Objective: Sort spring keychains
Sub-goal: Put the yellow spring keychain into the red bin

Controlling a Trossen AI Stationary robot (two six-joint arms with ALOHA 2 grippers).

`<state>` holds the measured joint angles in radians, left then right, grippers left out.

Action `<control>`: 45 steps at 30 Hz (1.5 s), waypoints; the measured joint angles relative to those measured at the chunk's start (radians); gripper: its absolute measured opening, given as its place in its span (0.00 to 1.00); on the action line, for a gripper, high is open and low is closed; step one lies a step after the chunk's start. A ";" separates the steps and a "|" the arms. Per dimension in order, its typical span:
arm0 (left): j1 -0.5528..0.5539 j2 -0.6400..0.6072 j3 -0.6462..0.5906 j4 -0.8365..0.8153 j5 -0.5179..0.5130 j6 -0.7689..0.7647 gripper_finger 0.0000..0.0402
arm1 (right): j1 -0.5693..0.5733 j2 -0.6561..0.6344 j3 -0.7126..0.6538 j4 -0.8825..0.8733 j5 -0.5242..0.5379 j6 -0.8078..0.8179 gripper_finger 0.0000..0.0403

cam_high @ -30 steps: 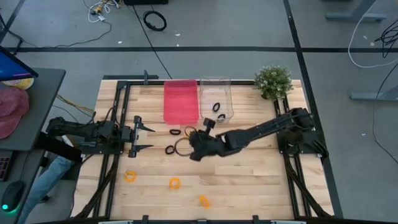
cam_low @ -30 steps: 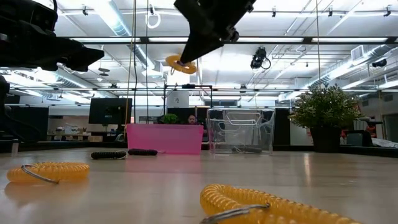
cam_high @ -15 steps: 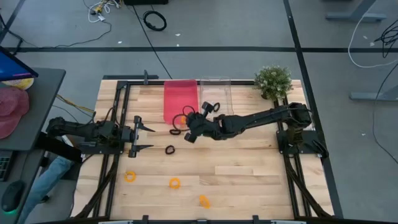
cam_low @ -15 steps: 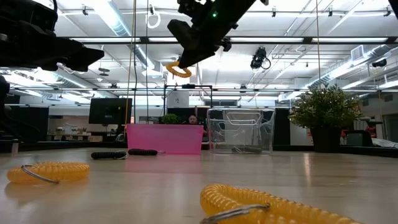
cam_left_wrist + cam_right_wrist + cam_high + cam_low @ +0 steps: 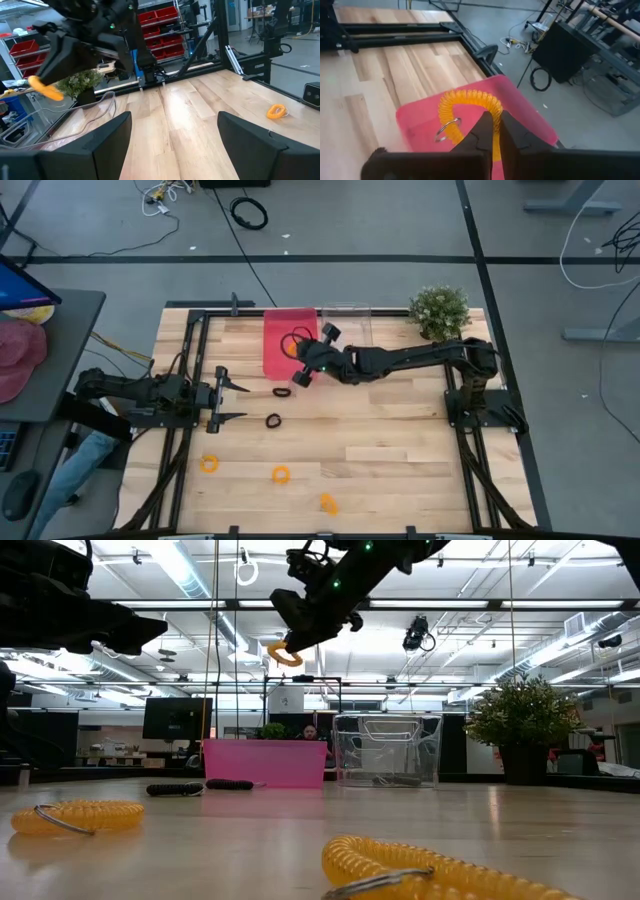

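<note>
The right gripper (image 5: 303, 352) pinches an orange keychain (image 5: 470, 107) and holds it high above the pink bin (image 5: 290, 340), toward the bin's 3 o'clock edge. The grip is only on one side of the coil, so the springy loop hangs loose. Let go from this height, it could bounce out onto the counter (image 5: 400, 440) or land in the clear bin (image 5: 347, 315) next door. The left gripper (image 5: 222, 393) waits, jaws apart, at the counter's 9 o'clock side. Three more orange coils (image 5: 280, 474) lie near 6 o'clock, two black coils (image 5: 273, 420) nearer the middle.
</note>
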<state>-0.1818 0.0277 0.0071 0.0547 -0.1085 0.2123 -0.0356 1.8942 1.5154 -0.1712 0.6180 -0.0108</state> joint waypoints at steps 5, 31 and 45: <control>0.000 0.000 0.000 0.000 0.000 0.000 0.74 | -0.040 0.000 0.000 0.058 -0.061 -0.044 0.02; 0.000 0.000 0.000 0.000 0.000 0.000 0.74 | -0.125 0.001 0.000 0.119 -0.148 -0.048 0.17; 0.000 0.000 0.000 0.000 0.000 0.000 0.74 | -0.125 0.001 0.001 0.102 -0.148 -0.057 0.47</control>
<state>-0.1818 0.0277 0.0071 0.0547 -0.1085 0.2121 -0.1604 1.8954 1.5162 -0.0696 0.4702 -0.0678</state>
